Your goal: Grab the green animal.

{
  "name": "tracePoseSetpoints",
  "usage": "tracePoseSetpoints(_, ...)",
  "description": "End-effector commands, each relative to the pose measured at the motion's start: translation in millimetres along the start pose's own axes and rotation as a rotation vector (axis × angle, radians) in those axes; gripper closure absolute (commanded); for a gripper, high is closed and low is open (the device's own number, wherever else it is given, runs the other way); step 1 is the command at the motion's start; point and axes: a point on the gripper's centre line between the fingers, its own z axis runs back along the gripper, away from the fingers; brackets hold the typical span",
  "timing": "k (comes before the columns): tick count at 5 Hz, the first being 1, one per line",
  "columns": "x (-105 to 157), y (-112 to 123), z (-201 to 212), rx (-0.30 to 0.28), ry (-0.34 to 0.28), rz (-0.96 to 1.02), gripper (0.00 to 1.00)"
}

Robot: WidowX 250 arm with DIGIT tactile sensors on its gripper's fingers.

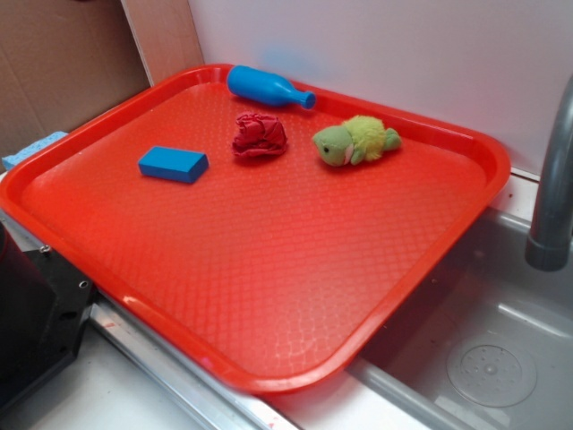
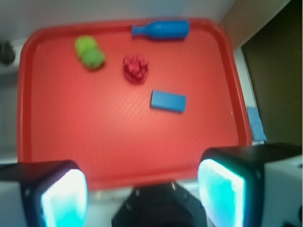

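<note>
A big red plastic tray [image 2: 52, 142] with a waffled floor lies partly over a grey metal sink [image 1: 501, 358], against a white wall. In the wrist view the gripper [image 2: 142, 191] hangs above the tray's near edge, its two glowing cyan pads [image 2: 64, 198] spread wide with nothing between them.

Ahead and to its left, near the tray's far rim, lies the small plush green animal [image 2: 90, 52] with a fuzzy yellow-green body. Just right of it sits a crumpled red cloth ball [image 2: 136, 68], then a blue plastic bottle [image 2: 161, 29] lying along the far rim, and nearer the gripper a flat blue rectangular block [image 2: 168, 101].

The main risk, as I judge it, is drifting right and closing on the cloth ball, or pinching only the plush fuzz so the toy slips free.
</note>
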Motion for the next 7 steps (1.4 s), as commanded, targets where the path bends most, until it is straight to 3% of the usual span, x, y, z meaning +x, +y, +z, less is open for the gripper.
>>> tracePoseSetpoints(1, 42.6, -11.8, -35.9, -0.005, -0.1, -0.001, 0.0)
tracePoseSetpoints(4, 95.6, -37.0, -103.6, -0.173, -0.147, -0.15, 0.0)
tracePoseSetpoints(5, 105.3, -47.8, -130.6, -0.201, -0.104, -0.168, 0.0)
tracePoseSetpoints(7, 125.4, -76.0, -187.8, -0.196, -0.059, -0.213, 0.0)
